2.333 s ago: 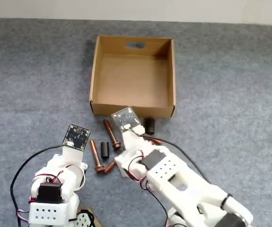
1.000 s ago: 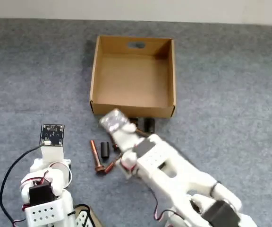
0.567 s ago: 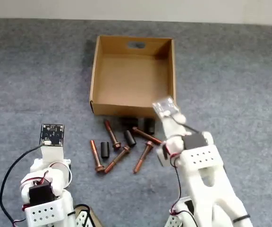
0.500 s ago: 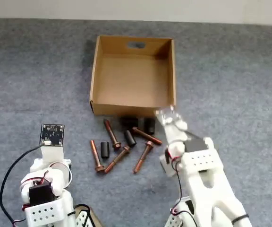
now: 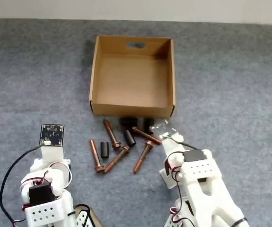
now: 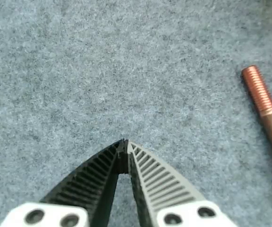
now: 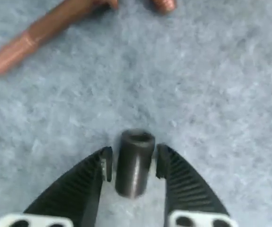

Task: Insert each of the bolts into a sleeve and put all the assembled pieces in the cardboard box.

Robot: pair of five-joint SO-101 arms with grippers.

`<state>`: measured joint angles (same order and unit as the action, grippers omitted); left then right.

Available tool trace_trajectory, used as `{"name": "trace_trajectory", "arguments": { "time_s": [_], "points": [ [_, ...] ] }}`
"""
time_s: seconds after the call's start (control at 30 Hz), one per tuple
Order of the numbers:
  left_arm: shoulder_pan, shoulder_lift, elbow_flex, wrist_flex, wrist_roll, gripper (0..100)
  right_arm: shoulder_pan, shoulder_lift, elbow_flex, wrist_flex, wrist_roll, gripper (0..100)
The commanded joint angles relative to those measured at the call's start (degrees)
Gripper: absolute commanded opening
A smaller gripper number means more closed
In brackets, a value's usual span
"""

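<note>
My right gripper [image 7: 134, 152] is open around a black sleeve [image 7: 135, 163] on the grey carpet. A copper bolt [image 7: 46, 26] lies beyond it. In the high view the right arm [image 5: 192, 175] sits right of the scattered parts: several copper bolts [image 5: 111, 134] and black sleeves [image 5: 105, 149] on the carpet in front of the cardboard box [image 5: 94, 71], which has nothing in it. My left gripper [image 6: 125, 146] is shut on nothing over bare carpet, with one bolt [image 6: 266, 118] off to its side. The left arm [image 5: 46, 184] stands at the lower left.
Two more sleeves [image 5: 128, 121] lie against the box's near wall. Grey carpet runs open to the left and right of the box and around both arms.
The right arm swung from above the bolts over to their right and drew back toward its base. The left arm pulled back to the left early on and has kept still since.
</note>
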<state>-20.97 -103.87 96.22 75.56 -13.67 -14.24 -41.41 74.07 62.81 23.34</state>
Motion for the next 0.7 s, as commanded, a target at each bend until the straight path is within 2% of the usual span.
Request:
{"name": "trace_trajectory", "arguments": {
  "time_s": [0.0,0.13,0.4,0.67],
  "points": [
    [-0.66,-0.40,1.01,-0.70,-0.26,1,0.92,-0.13,-2.59,4.62,3.52,17.6],
    [-0.66,-0.40,1.01,-0.70,-0.26,1,1.27,-0.04,-2.15,4.70,7.12,17.6],
    [-0.66,-0.40,1.01,-0.70,-0.26,1,1.27,-0.04,-2.07,-2.68,6.86,17.6],
    [-0.66,-0.40,1.01,-0.70,-0.26,1,1.19,-0.04,-1.01,-3.47,6.95,14.8]
  ]
}}
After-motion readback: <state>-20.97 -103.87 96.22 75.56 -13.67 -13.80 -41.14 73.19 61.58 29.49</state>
